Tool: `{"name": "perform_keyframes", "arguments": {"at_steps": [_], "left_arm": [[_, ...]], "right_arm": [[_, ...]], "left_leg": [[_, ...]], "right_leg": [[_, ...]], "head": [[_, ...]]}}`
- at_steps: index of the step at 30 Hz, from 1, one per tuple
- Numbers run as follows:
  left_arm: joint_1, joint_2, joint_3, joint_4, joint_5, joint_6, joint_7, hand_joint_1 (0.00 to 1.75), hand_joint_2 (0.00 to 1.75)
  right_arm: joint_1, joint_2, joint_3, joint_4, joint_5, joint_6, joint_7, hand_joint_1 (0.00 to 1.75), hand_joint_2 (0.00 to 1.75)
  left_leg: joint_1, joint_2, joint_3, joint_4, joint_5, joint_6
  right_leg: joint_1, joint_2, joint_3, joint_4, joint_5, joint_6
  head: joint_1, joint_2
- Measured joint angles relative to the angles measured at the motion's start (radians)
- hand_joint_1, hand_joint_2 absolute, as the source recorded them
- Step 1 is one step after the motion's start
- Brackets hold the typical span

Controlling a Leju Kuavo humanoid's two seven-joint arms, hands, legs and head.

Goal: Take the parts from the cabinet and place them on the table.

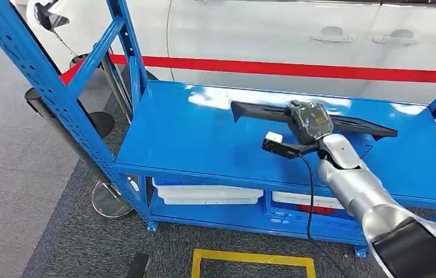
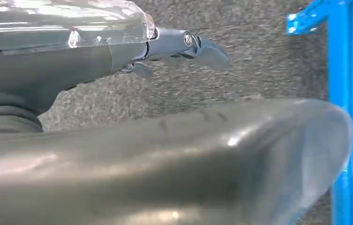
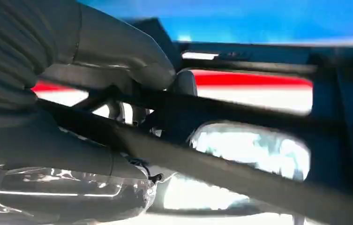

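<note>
A long black part (image 1: 256,111) stretches across the blue shelf top (image 1: 192,145). My right hand (image 1: 309,121) grips it at its middle, and both ends stick out past the hand. In the right wrist view the grey thumb (image 3: 118,51) lies over the dark bar of the part (image 3: 240,173), with darker fingers on the other side. I cannot tell whether the part rests on the top or hangs just above it. My left hand (image 2: 62,70) hangs over grey carpet beside a blue upright (image 2: 352,117), fingers (image 2: 202,49) spread from the thumb (image 2: 188,154), holding nothing.
White trays (image 1: 206,194) and a blue bin with something red (image 1: 314,209) sit on the lower shelf. A white car stands close behind, with a red barrier belt in front of it. A black post on a round base (image 1: 108,200) is at the left, and yellow floor tape (image 1: 253,258) is in front.
</note>
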State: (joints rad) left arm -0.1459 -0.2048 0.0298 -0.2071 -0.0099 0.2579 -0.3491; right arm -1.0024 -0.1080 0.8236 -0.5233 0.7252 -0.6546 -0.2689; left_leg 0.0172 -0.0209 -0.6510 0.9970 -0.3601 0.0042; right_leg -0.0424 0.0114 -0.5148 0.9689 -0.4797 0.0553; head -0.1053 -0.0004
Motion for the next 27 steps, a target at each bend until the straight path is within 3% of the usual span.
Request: {"name": "perform_keyframes", "arguments": {"at_steps": [9, 22, 27], "left_arm": [[-0.021, 0.005, -0.002, 0.0, -0.009, 0.022, 0.01, 0.0, 0.0], [-0.035, 0.005, -0.017, 0.0, -0.038, 0.035, 0.01, 0.0, 0.0], [-0.035, 0.006, -0.018, 0.0, -0.017, -0.015, -0.026, 0.0, 0.0]], "right_arm": [[-0.101, 0.0, -0.017, -0.083, 0.014, 0.045, -0.006, 1.75, 1.75], [-0.059, 0.005, -0.032, -0.09, 0.015, 0.031, -0.021, 1.75, 1.75], [-0.045, 0.006, -0.042, -0.09, 0.017, 0.032, -0.026, 1.75, 1.75]], "left_leg": [[0.001, 0.0, -0.001, 0.0, 0.0, 0.0], [0.001, 0.0, -0.002, 0.0, 0.0, 0.0], [0.001, 0.0, -0.002, 0.0, 0.0, 0.0]], "right_leg": [[0.0, -0.001, -0.002, 0.001, -0.002, -0.001], [0.0, -0.001, -0.002, 0.001, -0.002, -0.001], [0.0, -0.001, -0.003, 0.001, -0.002, -0.001]], "head": [[0.0, 0.0], [0.0, 0.0], [0.0, 0.0]]}}
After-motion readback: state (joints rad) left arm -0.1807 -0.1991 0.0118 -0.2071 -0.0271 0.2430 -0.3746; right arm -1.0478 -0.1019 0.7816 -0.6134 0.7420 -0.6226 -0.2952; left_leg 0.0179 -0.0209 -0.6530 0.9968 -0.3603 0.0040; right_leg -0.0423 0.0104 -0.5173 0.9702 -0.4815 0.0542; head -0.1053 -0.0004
